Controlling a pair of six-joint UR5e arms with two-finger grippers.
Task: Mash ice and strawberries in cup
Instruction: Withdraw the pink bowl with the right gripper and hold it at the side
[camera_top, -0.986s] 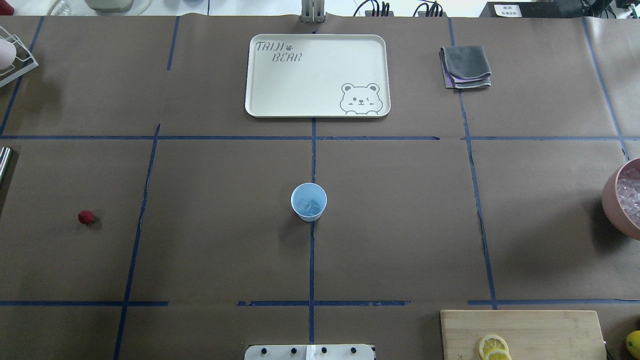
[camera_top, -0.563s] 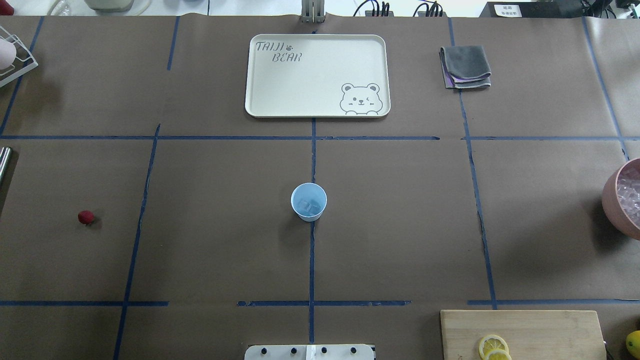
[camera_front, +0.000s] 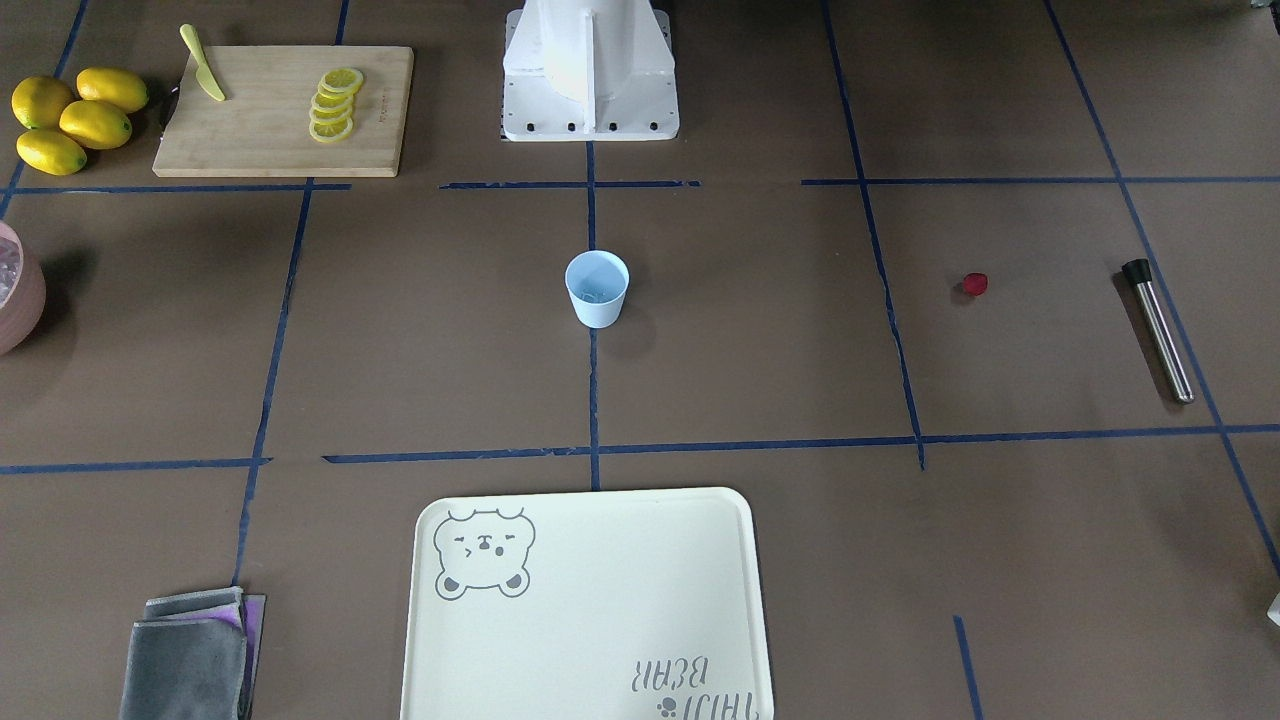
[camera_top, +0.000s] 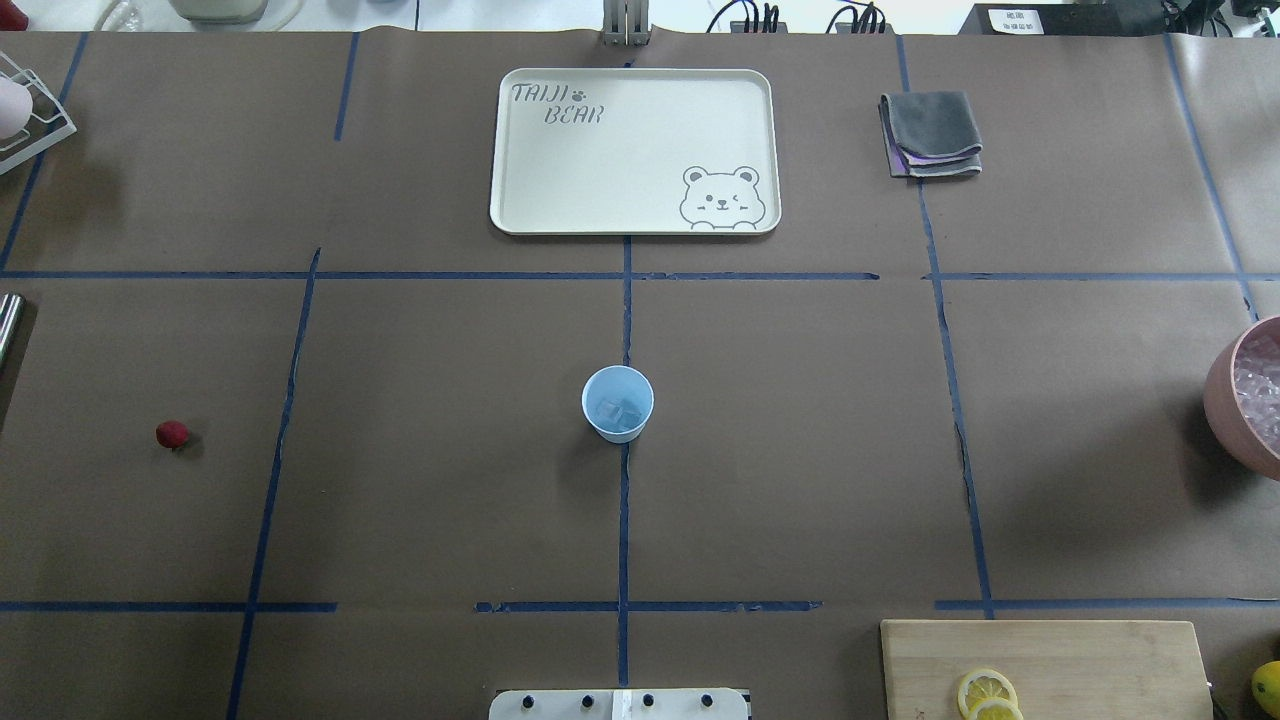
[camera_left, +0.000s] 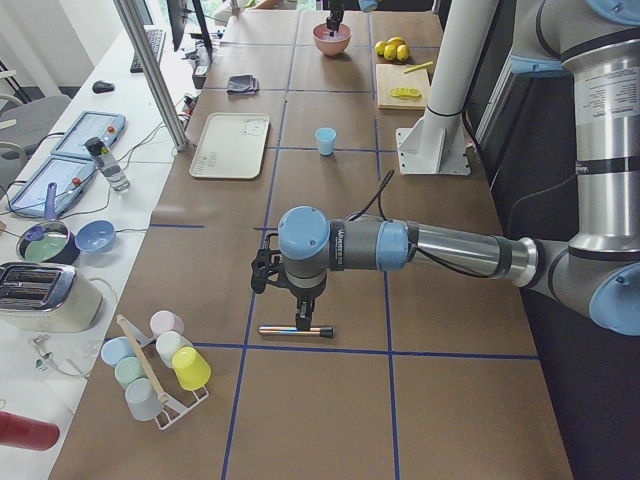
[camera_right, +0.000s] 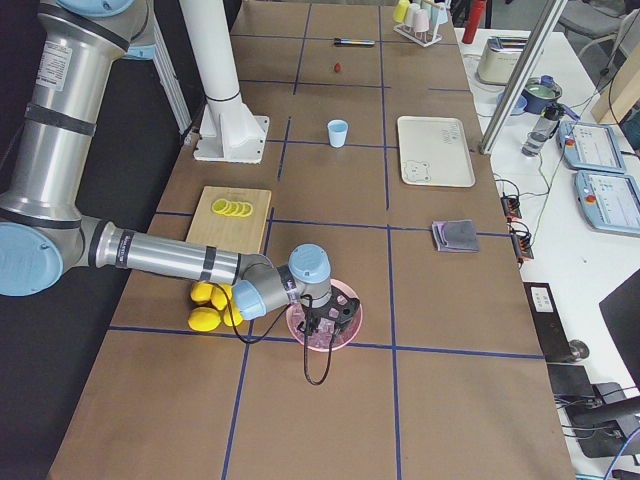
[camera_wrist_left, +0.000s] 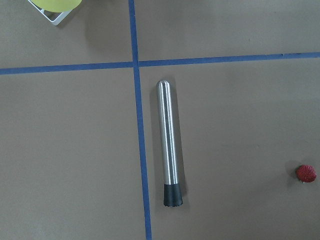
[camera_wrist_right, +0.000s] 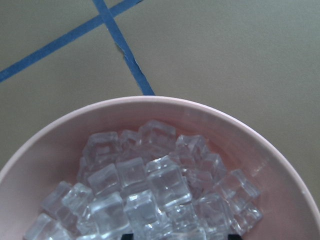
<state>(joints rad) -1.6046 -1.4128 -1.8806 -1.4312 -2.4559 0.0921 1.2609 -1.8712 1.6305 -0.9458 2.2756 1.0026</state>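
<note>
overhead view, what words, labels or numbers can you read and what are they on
"TAIJI BEAR": printed on the cream tray, in its far left corner, with a paw mark after "TAIJI".
White label at the top right, beyond the table: it carries print, but too small to read.
No other text is readable in this view.

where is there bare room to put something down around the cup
Bare table lies on both sides of the cup: toward the strawberry on the robot's left and toward the pink bowl on its right. The tray is bare too. Crowded: the robot's right end, with cutting board, lemons and bowl close together.
</note>
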